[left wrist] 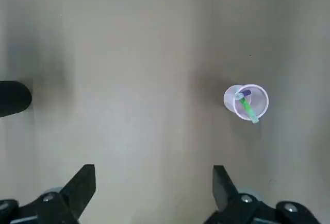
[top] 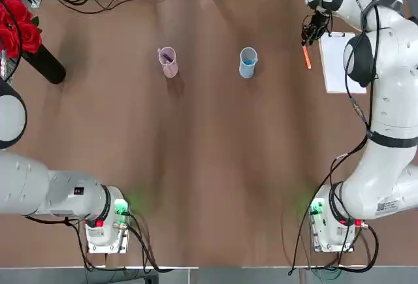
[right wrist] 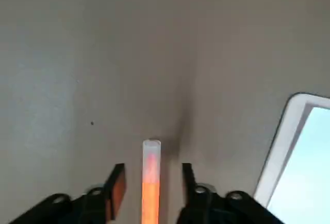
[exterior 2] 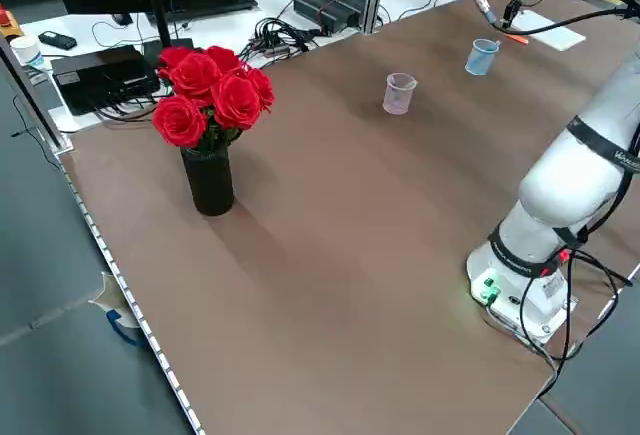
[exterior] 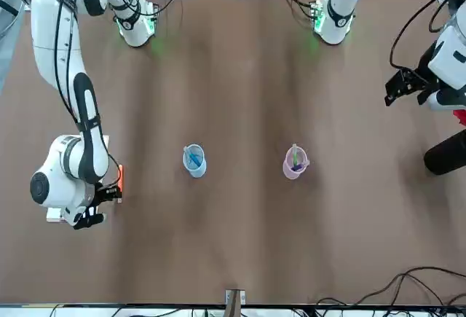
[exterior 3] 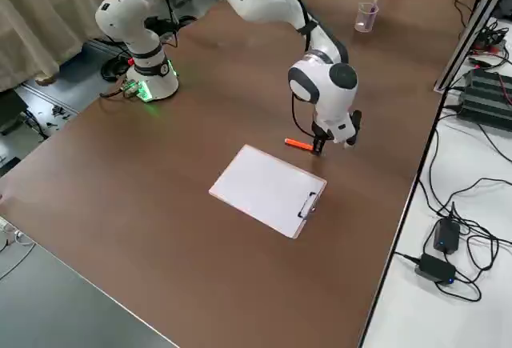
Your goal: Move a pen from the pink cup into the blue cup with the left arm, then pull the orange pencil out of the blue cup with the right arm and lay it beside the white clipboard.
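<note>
Right gripper (right wrist: 153, 166) released, its two black fingers parted on either side of the orange stick-shaped pencil (right wrist: 150, 198).
The pencil lies on the brown table (exterior 3: 184, 204), just beside the flat white rectangular clipboard (exterior 3: 268, 191). Slim blue pen (exterior: 194, 158) stands leaning in the round translucent pale-blue plastic cup (exterior: 195, 167); round translucent pale-pink plastic cup (left wrist: 232, 100) holds a purple and a green pen (left wrist: 248, 108). Left gripper (left wrist: 156, 167), fingers apart and empty, hangs over the table's left side.
</note>
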`<state>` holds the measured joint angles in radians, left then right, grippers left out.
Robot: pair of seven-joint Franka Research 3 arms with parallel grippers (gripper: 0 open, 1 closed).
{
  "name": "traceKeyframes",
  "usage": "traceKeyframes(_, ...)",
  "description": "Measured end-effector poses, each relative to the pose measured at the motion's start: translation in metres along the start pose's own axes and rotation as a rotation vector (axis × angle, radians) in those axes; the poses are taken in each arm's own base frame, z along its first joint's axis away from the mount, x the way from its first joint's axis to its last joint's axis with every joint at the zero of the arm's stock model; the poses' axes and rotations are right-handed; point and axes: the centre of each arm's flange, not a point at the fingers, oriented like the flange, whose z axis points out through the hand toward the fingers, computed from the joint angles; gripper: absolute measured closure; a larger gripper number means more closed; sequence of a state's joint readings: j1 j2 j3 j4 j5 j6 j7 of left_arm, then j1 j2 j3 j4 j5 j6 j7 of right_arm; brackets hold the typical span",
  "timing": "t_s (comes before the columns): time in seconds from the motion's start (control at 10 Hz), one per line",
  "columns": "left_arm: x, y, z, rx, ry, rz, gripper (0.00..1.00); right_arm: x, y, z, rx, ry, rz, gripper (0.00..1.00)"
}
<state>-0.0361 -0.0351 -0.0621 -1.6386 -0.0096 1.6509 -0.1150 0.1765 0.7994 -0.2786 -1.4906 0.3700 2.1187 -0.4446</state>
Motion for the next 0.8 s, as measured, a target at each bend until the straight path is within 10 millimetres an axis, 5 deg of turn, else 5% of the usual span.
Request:
traceKeyframes(0.3, 0.000, 0.000, -0.001, 0.000, 0.002, 0.000, 0.00, 0.002, 0.005, -0.025, -0.001, -0.005, 0.000, 0.00)
traceKeyframes(0.6, 0.000, 0.000, -0.002, 0.000, 0.003, 0.000, 0.00, -0.003, 0.009, -0.136, -0.022, 0.039, 0.004, 0.00)
traceKeyframes(0.8, 0.000, 0.000, -0.002, 0.000, 0.003, 0.000, 0.00, -0.017, -0.006, -0.221, -0.079, 0.120, 0.058, 0.00)
